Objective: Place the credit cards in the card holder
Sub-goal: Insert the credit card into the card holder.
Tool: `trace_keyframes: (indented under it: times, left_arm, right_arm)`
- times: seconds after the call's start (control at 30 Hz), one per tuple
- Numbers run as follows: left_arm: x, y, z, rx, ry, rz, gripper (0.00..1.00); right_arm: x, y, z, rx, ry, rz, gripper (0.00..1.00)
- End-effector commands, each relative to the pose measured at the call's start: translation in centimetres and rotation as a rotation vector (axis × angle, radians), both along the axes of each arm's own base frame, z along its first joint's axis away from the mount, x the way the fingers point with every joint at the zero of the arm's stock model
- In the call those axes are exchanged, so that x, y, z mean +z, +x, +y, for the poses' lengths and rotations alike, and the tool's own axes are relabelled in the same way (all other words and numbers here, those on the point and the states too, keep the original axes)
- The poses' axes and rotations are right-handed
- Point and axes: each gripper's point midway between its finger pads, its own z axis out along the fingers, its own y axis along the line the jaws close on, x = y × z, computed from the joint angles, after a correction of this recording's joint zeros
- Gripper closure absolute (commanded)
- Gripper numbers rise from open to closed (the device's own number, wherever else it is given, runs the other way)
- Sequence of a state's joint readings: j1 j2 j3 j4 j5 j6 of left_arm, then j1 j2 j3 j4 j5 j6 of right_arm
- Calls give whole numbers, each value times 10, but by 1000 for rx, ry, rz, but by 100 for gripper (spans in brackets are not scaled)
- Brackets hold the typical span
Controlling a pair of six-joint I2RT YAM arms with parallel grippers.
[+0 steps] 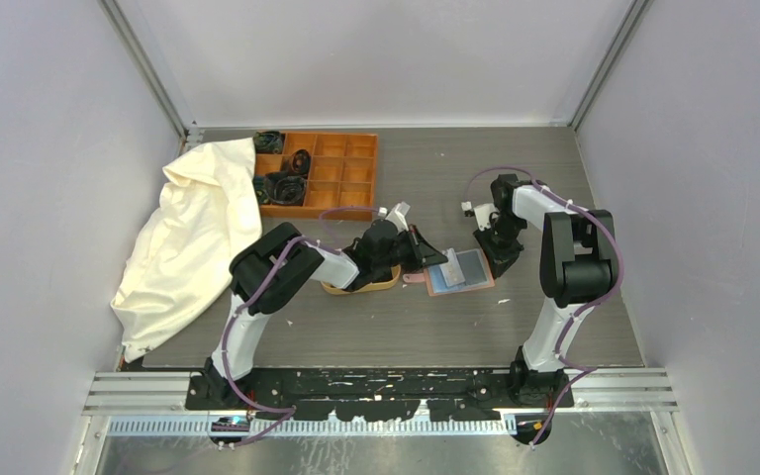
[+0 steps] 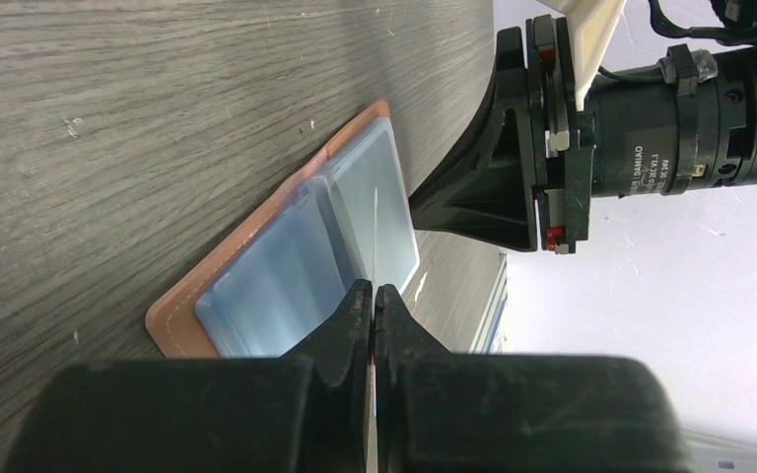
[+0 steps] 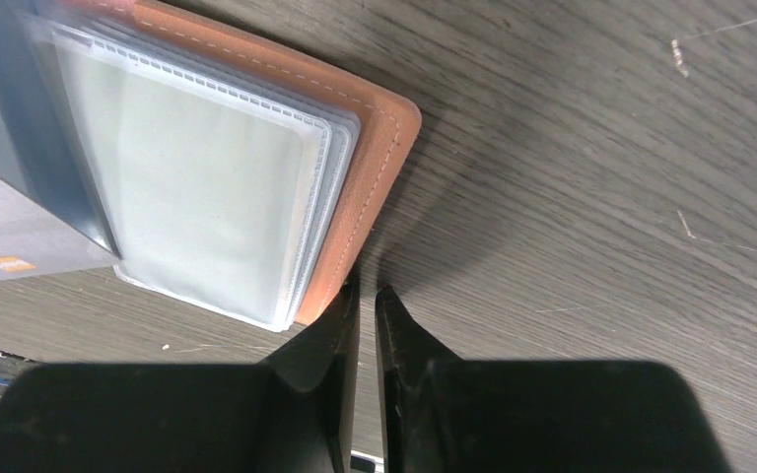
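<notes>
Overhead first: card holder (image 1: 465, 275) lies open and flat on the counter (image 1: 376, 327), mid-field, between the two arms. From its left side the left gripper (image 1: 435, 259) reaches in; at its right edge the right gripper (image 1: 495, 263) points down. Under the left arm sits an oval wooden tray (image 1: 361, 286), just beside the holder. At the back, an orange compartment box (image 1: 329, 173) with dark items in a few cells; white cloth (image 1: 193, 237) heaped far left

Left wrist: fingers (image 2: 340, 325) pressed together on a pale credit card (image 2: 375, 232), seen edge-on as a thin line. Its far end meets the clear sleeves (image 2: 286, 276) near the holder's middle. Right gripper body looms just beyond

Right wrist: fingers (image 3: 340, 315) nearly together, only a thin slit, nothing visible between them. Tips sit at the leather cover's edge; touching it or just beside, cannot tell. Sleeves lie stacked on the cover; the pale card, gold chip showing, is at frame left, partly behind a sleeve
</notes>
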State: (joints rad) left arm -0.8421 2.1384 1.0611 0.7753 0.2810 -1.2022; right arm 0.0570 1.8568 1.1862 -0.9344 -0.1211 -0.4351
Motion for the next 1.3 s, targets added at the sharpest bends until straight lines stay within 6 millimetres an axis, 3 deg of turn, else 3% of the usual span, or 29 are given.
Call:
trace_keyframes:
  times: [0.0, 0.7, 1.27]
  left_arm:
    - [17, 16, -2, 45, -59, -51, 100]
    - [-4, 27, 10, 123, -10, -26, 100]
    - [-3, 34, 23, 156, 3, -33, 100]
  right_arm:
    - [2, 6, 6, 11, 21, -12, 83]
    - [2, 5, 7, 13, 25, -9, 83]
    - [2, 5, 8, 17, 24, -6, 83]
